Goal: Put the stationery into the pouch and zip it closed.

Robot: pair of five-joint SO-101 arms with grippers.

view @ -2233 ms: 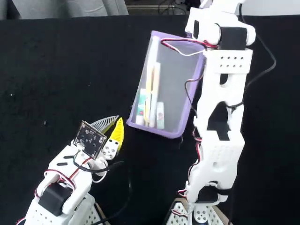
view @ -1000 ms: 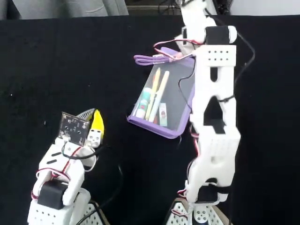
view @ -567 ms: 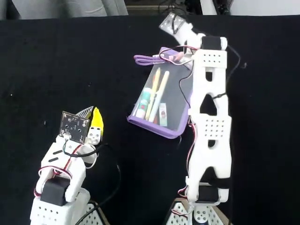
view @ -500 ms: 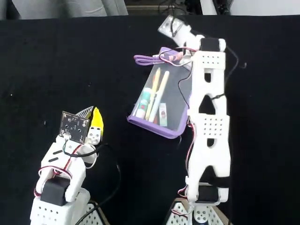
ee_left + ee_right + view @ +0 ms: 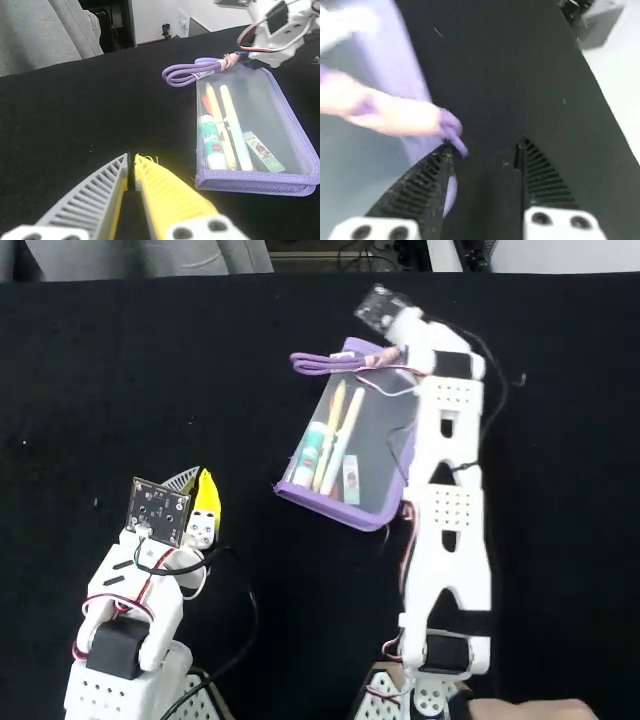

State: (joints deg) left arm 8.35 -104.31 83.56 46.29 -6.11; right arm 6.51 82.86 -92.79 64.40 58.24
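A lilac pouch (image 5: 365, 445) with a clear front lies flat on the black table, with pencils (image 5: 338, 435), a glue stick (image 5: 311, 452) and a small eraser (image 5: 351, 480) inside. Its purple strap (image 5: 322, 363) and pink zipper pull (image 5: 383, 358) sit at the far end. My right gripper (image 5: 485, 145) stands open right beside the pull (image 5: 385, 112), one finger (image 5: 432, 170) touching the purple tab (image 5: 452, 127), nothing between the fingers. My left gripper (image 5: 131, 160) is shut and empty, held raised near the table's front left, well apart from the pouch (image 5: 250, 115).
The right arm (image 5: 445, 510) stretches along the pouch's right side. The left arm (image 5: 140, 580) is folded back at the front left. Black cloth (image 5: 150, 370) covers the table, with open room to the left of the pouch.
The right arm came down and opened at the pouch's far end, where the strap and zipper pull now lie, and its wrist has now swung right. The left arm pulled back from the pouch.
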